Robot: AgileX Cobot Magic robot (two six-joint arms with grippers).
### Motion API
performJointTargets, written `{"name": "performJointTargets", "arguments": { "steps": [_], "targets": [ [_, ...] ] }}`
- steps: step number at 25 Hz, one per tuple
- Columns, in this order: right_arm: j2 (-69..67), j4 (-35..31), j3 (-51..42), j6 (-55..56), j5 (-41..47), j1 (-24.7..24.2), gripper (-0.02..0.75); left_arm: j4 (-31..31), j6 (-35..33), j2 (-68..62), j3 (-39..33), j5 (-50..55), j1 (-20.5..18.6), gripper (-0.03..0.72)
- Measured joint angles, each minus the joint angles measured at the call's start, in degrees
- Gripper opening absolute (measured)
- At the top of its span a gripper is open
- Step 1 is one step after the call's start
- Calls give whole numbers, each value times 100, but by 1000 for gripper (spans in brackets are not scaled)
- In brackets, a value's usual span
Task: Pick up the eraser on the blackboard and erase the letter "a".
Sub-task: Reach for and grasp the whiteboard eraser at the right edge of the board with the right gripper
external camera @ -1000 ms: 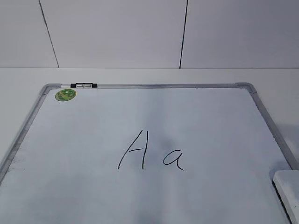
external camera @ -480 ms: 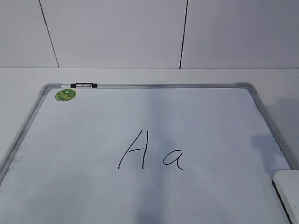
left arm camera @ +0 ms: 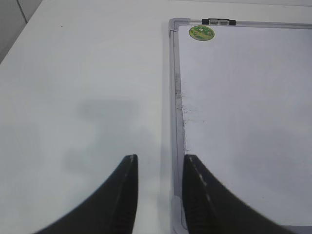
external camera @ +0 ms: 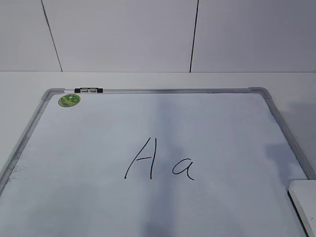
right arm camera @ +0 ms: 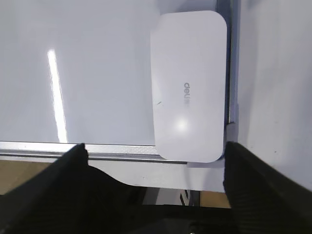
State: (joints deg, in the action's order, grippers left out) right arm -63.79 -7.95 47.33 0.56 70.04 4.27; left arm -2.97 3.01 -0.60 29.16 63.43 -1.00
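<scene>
The blackboard (external camera: 163, 128) is a white dry-erase board with a grey frame, lying flat. A capital "A" (external camera: 142, 159) and the small letter "a" (external camera: 183, 169) are written near its middle. The eraser (external camera: 303, 200) is a white rounded block on the board's near right corner; the right wrist view shows it (right arm camera: 189, 85) with a grey marking on top. My right gripper (right arm camera: 155, 148) is open wide above the eraser's near end, not touching it. My left gripper (left arm camera: 158, 163) is open and empty over the board's left frame edge (left arm camera: 174, 97). Neither gripper shows in the exterior view.
A black-and-clear marker pen (external camera: 89, 90) lies on the board's far frame, beside a round green sticker (external camera: 69, 100). The white table (left arm camera: 83, 97) extends left of the board. A tiled wall (external camera: 158, 34) stands behind. The table's near edge shows in the right wrist view (right arm camera: 161, 168).
Only the shadows on the board's right side have shifted slightly. The eraser and letters have not moved.
</scene>
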Motion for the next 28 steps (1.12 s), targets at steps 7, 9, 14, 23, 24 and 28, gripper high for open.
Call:
{"name": "performJointTargets", "arguments": {
  "steps": [7,9,14,23,24,28],
  "targets": [
    [-281,221,0,-451,0,230,678,0,0,0,0,0,0,235],
    [-317,510,0,-509,0,407,678,-11,0,0,0,0,0,235],
    [-413,679,0,-458,0,491,678,-19,0,0,0,0,0,235],
    [-868,688,37,106,0,491,678,-19,0,0,0,0,0,235],
    [-922,688,35,130,0,491,677,-19,0,0,0,0,0,235],
    [-1217,654,39,169,-93,491,676,-19,0,0,0,0,0,235]
  ]
}}
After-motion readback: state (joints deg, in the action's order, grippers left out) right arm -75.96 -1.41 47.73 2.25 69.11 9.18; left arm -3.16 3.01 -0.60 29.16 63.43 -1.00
